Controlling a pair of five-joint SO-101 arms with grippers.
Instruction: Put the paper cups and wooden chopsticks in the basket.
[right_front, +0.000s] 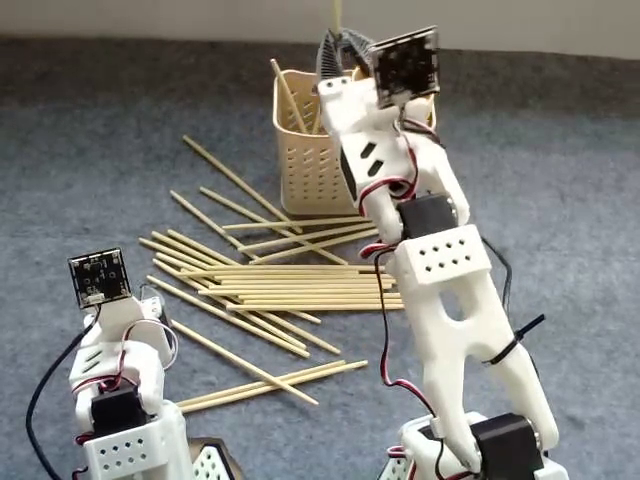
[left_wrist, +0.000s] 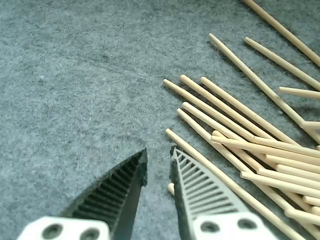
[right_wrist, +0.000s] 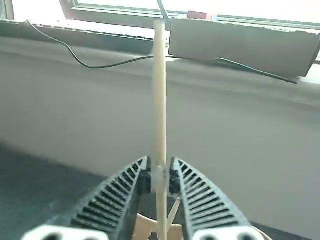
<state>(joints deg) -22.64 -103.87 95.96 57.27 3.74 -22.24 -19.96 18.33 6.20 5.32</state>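
The right gripper is letting go of one upright chopstick, basket just beneath it; the left gripper is hovering slightly parted beside loose chopsticks.

From behind both arms, I am getting the high camera looking down across the table to the basket. The left wrist camera is pointing down past the left claw, close over the chopstick pile that the high view is also covering. The right wrist camera is facing level past the right claw and its upright chopstick toward the wall.
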